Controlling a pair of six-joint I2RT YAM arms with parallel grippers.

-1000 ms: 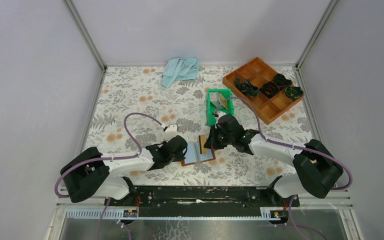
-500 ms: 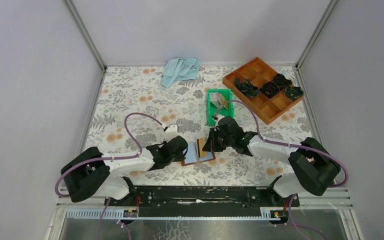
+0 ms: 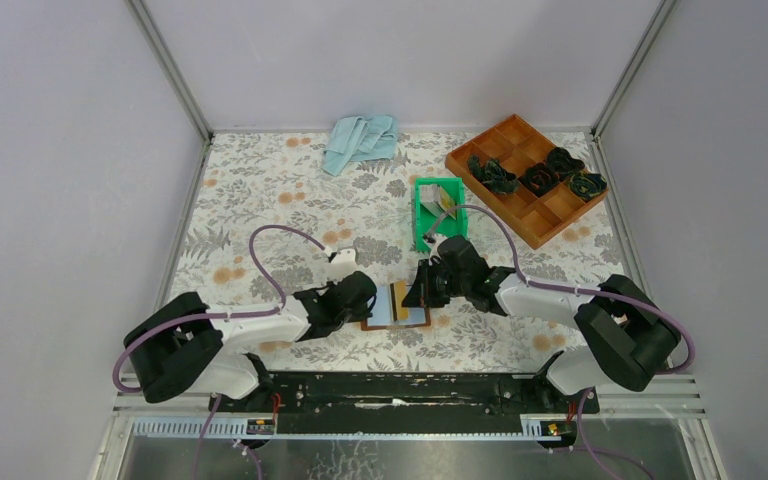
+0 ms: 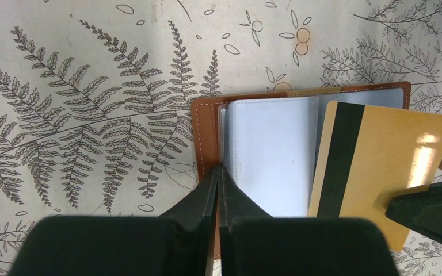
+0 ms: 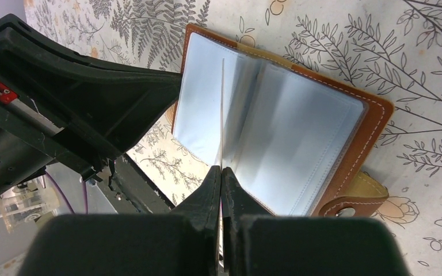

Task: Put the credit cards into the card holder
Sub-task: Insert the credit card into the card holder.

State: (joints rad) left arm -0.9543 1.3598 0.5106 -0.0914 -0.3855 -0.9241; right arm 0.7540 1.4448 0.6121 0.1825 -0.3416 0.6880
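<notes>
Left wrist view: my left pincer (image 4: 217, 179) is squeezed narrow on the near-left edge of the card holder (image 4: 206, 129), nipping it there.
Right wrist view: my right pincer (image 5: 221, 175) is clamped on a gold card (image 5: 223, 115), seen edge-on, standing over the holder's open clear pockets.
Card holder: lies open on the table (image 4: 80, 86), between my two pincers.
Gold card: dark stripe up, overlapping the holder's side farther from my left pincer.
Green bin (image 3: 426, 215): just beyond my right pincer.
</notes>
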